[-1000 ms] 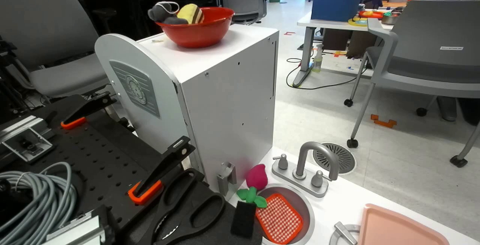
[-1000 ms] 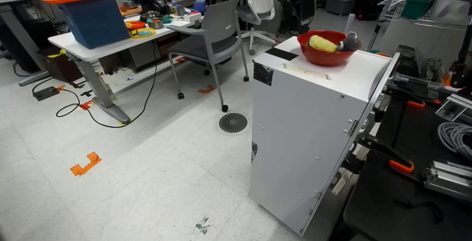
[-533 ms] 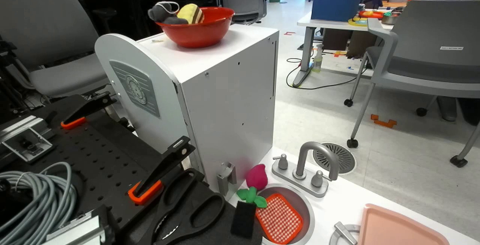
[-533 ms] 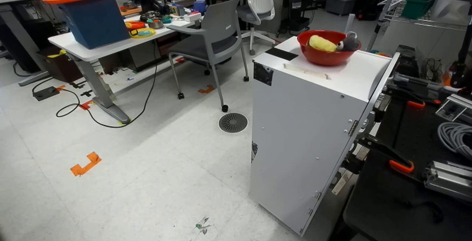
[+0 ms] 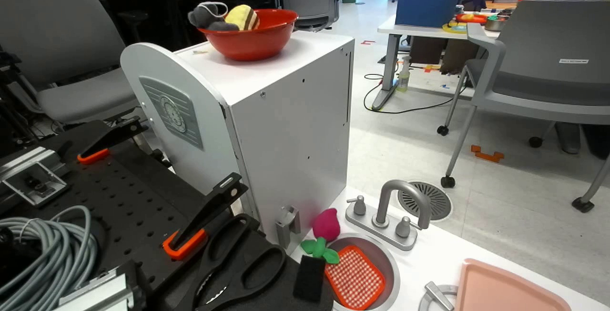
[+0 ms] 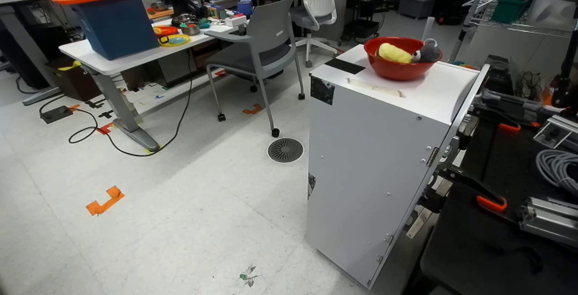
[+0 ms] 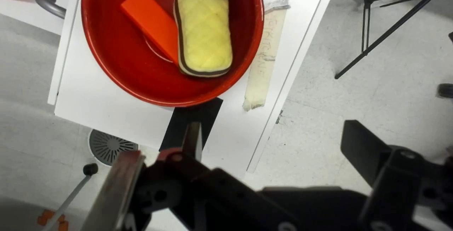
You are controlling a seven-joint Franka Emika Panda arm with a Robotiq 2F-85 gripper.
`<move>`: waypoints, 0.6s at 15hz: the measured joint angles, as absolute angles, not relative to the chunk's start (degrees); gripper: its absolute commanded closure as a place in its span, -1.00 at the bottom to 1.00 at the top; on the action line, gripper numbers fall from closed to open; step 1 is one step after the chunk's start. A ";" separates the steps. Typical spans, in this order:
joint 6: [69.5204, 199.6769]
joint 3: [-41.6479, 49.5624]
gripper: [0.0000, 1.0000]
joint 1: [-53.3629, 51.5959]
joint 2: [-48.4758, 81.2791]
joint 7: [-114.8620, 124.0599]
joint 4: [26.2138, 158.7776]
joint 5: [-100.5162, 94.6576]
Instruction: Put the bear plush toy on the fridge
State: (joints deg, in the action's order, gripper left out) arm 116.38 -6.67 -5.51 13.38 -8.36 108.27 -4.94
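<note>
My gripper point(image 7: 271, 135) stood spread wide, nothing between its jaws. The grey bear plush toy point(image 5: 202, 17) lay in the red bowl point(image 5: 257, 45) atop the fridge point(image 5: 290, 120), jutting over the rim. I judged it light, squashy, hardly slippery, best pinched across that raised bulk.

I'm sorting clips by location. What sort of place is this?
Most likely a lab or workshop rather than a home: a perforated black bench holds coiled grey cable, and orange tape marks are stuck to the floor.
</note>
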 measured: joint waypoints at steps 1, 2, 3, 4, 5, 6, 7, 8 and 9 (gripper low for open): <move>116.37 -6.67 -1.00 -5.69 12.66 -6.89 109.16 -4.94; 116.35 -6.67 -1.00 -5.90 11.98 -5.54 110.02 -4.94; 116.33 -6.67 -1.00 -6.16 11.37 -4.26 110.82 -4.94; 116.32 -6.67 -1.00 -6.45 10.78 -3.07 111.62 -4.94; 116.32 -6.68 -1.00 -6.75 10.19 -1.84 112.45 -4.94; 116.32 -6.68 -1.00 -7.05 9.59 -0.70 113.32 -4.94; 116.36 -6.68 -1.00 -7.35 8.92 0.53 114.28 -4.94; 116.43 -6.68 -1.00 -7.65 8.24 1.73 115.29 -4.94; 116.51 -6.69 -1.00 -7.97 7.54 2.97 116.35 -4.94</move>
State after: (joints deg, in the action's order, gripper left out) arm 116.51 -6.69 -7.97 7.54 2.97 116.35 -4.94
